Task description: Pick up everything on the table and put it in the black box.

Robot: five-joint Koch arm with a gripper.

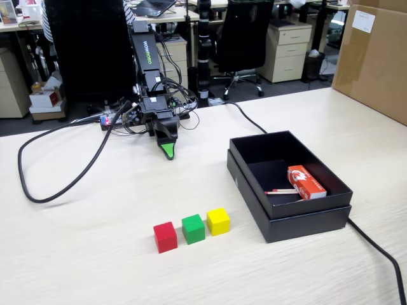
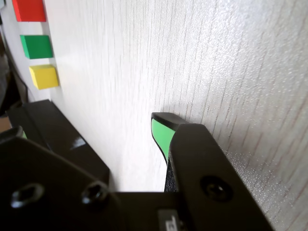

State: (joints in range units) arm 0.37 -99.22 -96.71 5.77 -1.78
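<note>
In the fixed view the hand (image 1: 168, 152) hangs low over the counter (image 1: 95, 254), tip pointing down, holding nothing; whether its jaws are wide or narrow cannot be told, since only one green-lined tip shows. The three cubes lie well apart from it, toward 5 o'clock, in a row: red cube (image 1: 165, 237), green cube (image 1: 193, 229), yellow cube (image 1: 218, 221), side by side. The black box (image 1: 305, 219) sits at 4 o'clock from the hand, holding a matchbox (image 1: 306, 182) and two matchsticks (image 1: 281, 191).
</note>
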